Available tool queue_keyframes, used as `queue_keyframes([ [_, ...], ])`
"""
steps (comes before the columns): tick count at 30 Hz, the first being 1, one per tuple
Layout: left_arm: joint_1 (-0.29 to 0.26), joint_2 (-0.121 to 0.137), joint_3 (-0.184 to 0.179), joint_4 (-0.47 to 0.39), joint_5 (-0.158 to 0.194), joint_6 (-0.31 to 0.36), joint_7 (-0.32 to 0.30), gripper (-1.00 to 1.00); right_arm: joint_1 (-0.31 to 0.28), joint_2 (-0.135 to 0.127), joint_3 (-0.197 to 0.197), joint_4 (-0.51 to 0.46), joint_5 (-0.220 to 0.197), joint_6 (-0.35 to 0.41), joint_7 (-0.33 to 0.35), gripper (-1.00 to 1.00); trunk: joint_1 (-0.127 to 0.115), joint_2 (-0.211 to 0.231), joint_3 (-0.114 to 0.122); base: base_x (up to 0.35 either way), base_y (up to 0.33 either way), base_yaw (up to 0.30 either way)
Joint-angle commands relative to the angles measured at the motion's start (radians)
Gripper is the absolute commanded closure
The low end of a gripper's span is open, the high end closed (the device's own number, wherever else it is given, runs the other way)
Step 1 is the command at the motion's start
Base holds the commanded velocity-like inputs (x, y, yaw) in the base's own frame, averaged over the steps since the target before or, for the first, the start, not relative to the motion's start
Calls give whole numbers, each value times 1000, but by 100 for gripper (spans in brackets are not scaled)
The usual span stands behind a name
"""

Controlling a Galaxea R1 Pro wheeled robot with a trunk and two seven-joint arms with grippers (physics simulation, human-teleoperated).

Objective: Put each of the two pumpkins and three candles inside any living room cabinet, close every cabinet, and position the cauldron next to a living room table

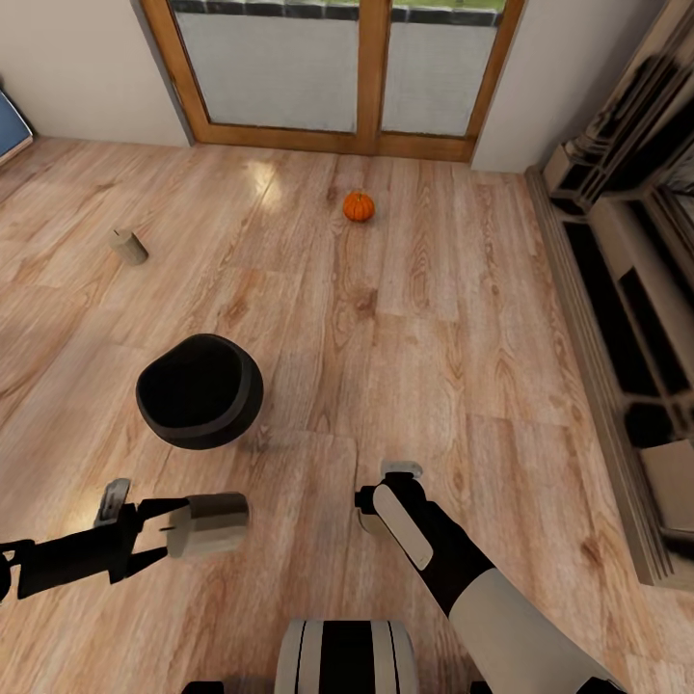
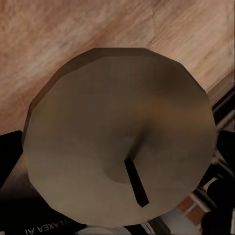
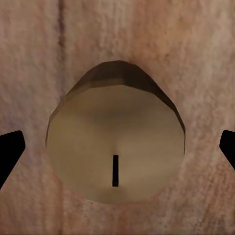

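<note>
My left gripper [image 1: 178,528] holds 1 candle [image 1: 208,523] between its fingers, lifted above the wooden floor [image 1: 424,318]. In the left wrist view this candle [image 2: 120,139] is very close to the camera, with its flat top and the short black wick turned toward me, and the dark fingers are at both of its sides.

My right gripper [image 1: 381,501] points down at the floor. In the right wrist view a second candle [image 3: 116,139] stands upright on the boards between the 2 black fingertips [image 3: 9,152], which are wide apart and do not touch it. In the head view this candle is mostly hidden under the gripper, so I see only a small part of it there.

The black cauldron [image 1: 200,390] stands on the floor just ahead of my left gripper, its mouth turned up. A third candle [image 1: 128,246] stands upright on the floor well beyond the cauldron. 1 orange pumpkin [image 1: 359,206] sits far ahead of my right gripper, near the glass door [image 1: 333,72]. The long dark cabinet [image 1: 627,318] runs along the wall, well to the right of my right gripper.
</note>
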Motion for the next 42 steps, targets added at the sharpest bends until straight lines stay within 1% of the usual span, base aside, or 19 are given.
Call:
queue_keyframes([
  [1,2,0,4,-1,9,2,2,100,-1,0,3,-1,-10,1,-10,-100,0,0,-1,0,0,0],
  [3,9,0,13,-1,8,3,-28,100,-1,0,2,-1,-10,1,-10,-100,0,0,-1,0,0,0],
  [10,13,0,16,-2,7,3,-38,100,-1,-1,3,-1,-10,1,-10,-100,0,0,-1,0,0,0],
  [15,13,0,16,-2,8,3,-43,100,-1,-1,2,-1,-10,1,-10,-100,2,-1,-20,0,0,0],
  [17,14,0,17,-2,8,3,-65,100,-1,-1,3,-1,-10,1,-10,-100,3,-2,-28,0,0,0],
  [20,30,0,19,-2,5,3,-117,100,-1,-1,2,-1,-10,1,-10,-100,3,-2,-28,0,0,0],
  [23,42,0,25,-2,3,3,-140,100,-1,-1,2,-1,-10,1,-10,-100,3,-2,-28,0,0,0],
  [39,49,0,28,-2,2,3,-148,100,-1,-2,3,0,-10,1,34,-100,3,-2,-28,0,0,0],
  [42,49,0,28,-2,1,3,-148,100,-1,-2,3,1,-10,1,39,-100,4,-3,-39,0,0,0],
])
